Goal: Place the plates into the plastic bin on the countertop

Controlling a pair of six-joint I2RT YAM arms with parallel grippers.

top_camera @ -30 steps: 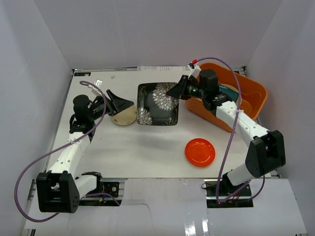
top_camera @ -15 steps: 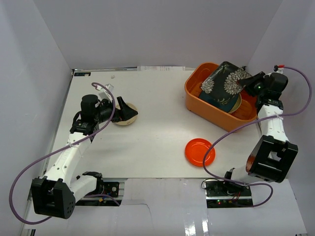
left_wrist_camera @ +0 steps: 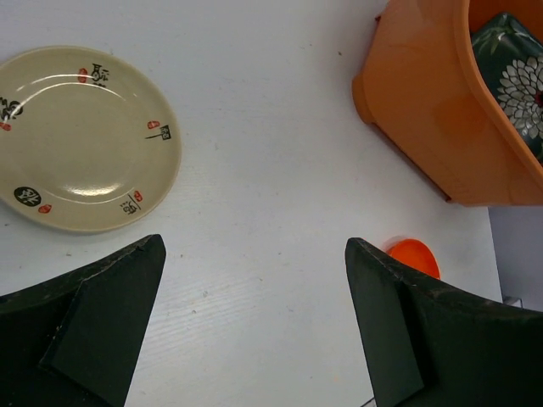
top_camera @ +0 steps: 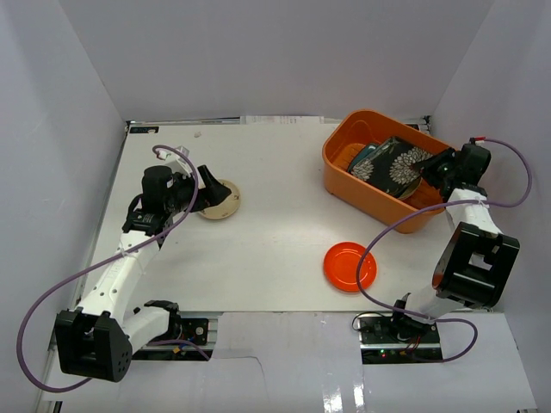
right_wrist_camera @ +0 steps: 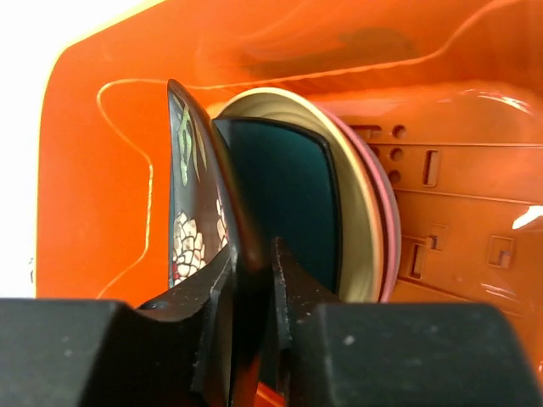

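My right gripper point(top_camera: 428, 165) is shut on the edge of the square black plate with white flowers point(top_camera: 394, 162) and holds it inside the orange plastic bin point(top_camera: 344, 185) at the back right. In the right wrist view the gripper point(right_wrist_camera: 251, 254) pinches the black plate point(right_wrist_camera: 188, 195); behind it lie the dark teal plate point(right_wrist_camera: 293, 203), a cream plate point(right_wrist_camera: 356, 212) and a pink plate point(right_wrist_camera: 389, 220). The patterned beige plate point(top_camera: 220, 200) lies on the countertop point(top_camera: 275, 232) beside my open left gripper point(top_camera: 207, 187). The red plate point(top_camera: 349, 266) lies front right.
White walls enclose the countertop on the left, back and right. In the left wrist view the beige plate point(left_wrist_camera: 81, 137) is at upper left, the bin point(left_wrist_camera: 433, 110) at upper right and the red plate point(left_wrist_camera: 414, 256) by my right finger.
My right gripper carried the black flowered plate from above the countertop down into the bin. My left gripper stayed open beside the beige plate, shifting slightly.
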